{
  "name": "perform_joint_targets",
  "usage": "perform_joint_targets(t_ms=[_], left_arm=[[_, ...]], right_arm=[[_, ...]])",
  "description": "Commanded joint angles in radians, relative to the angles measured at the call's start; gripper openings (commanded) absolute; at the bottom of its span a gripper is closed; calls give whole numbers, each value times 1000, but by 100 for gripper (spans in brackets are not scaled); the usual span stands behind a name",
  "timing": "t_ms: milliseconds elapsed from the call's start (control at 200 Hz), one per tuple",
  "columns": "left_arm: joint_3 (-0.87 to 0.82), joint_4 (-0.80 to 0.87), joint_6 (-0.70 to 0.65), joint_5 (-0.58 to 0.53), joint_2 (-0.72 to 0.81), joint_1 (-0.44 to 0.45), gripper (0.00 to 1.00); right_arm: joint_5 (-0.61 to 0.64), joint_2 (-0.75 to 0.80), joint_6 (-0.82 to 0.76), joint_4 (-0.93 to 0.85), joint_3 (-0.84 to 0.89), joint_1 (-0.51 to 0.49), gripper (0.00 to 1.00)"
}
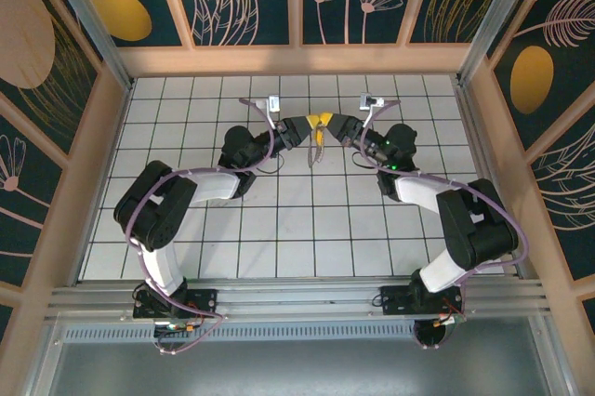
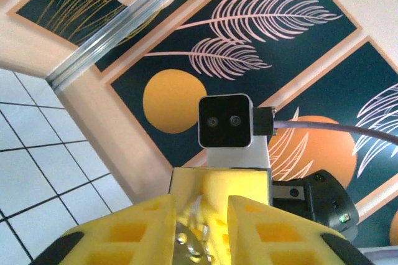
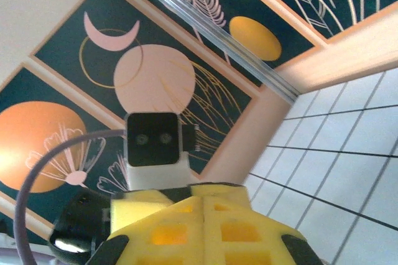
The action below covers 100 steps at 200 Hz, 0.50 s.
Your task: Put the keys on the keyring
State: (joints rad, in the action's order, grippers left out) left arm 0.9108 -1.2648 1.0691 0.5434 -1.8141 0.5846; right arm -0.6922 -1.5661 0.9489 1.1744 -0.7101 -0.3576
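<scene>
From above, my left gripper (image 1: 310, 125) and right gripper (image 1: 332, 123) meet tip to tip over the far middle of the tiled table (image 1: 279, 229), and the keyring (image 1: 317, 149) dangles just beneath them. Left wrist now: my yellow fingers (image 2: 137, 227) stand narrowly apart with silvery keys (image 2: 186, 240) glinting in the gap, so I'd feed the key squarely along the loop, no twisting. Right wrist: fingers (image 3: 180, 234) pressed flat together, though what they pinch I cannot tell, and that side should simply hold steady.

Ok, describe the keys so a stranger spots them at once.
Find the white tiled table, then its far middle, where the left end effector and right end effector meet. The keys hang just below them: a thin strand beside bulky black arms.
</scene>
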Motion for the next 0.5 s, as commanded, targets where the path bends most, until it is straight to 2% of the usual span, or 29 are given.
perform_joint_targets(t_ms=[0, 205, 496], left_arm=[[39, 100, -126, 30, 79, -26, 37], [93, 227, -207, 138, 86, -83, 45], [185, 340, -277, 277, 16, -104, 46]], right_arm=[[-71, 41, -73, -68, -50, 37, 0], [-167, 29, -139, -157, -101, 81, 0], [-317, -48, -172, -214, -205, 108, 0]])
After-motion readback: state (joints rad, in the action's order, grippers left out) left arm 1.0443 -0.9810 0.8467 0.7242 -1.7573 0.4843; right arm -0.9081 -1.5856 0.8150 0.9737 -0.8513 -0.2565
